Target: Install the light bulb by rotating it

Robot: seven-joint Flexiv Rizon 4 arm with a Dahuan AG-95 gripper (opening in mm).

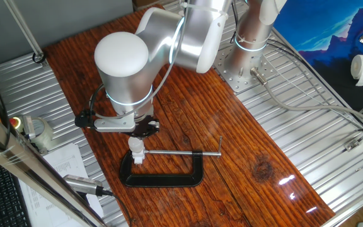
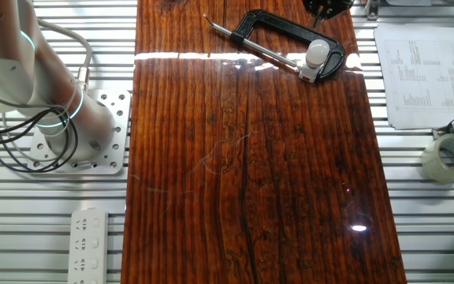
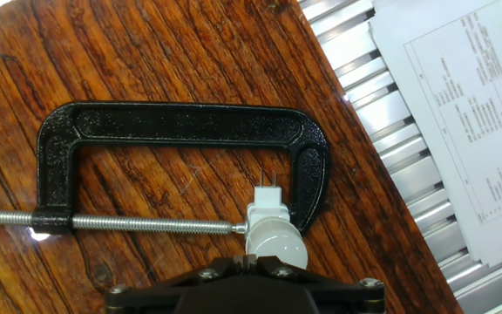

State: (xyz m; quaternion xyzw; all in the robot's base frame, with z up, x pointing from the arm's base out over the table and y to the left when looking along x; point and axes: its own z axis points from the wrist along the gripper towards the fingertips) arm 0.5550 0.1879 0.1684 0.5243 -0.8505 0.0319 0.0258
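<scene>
A dark wooden tabletop point(image 2: 243, 173) carried a black C-clamp point(image 3: 181, 131) pinning a small white socket block point(image 3: 266, 215), the light bulb point(image 3: 277, 247) seated upright in it. The gripper point(image 1: 145, 128) hung directly above the bulb, axis vertical; its fingers were closed.

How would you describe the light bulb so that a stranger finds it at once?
Find the dark wooden board, then the black C-clamp lying flat near its end. Where the clamp's threaded screw ends sits a small white square socket block, and the light bulb stands in it. It is the only round, frosted white dome there.
</scene>
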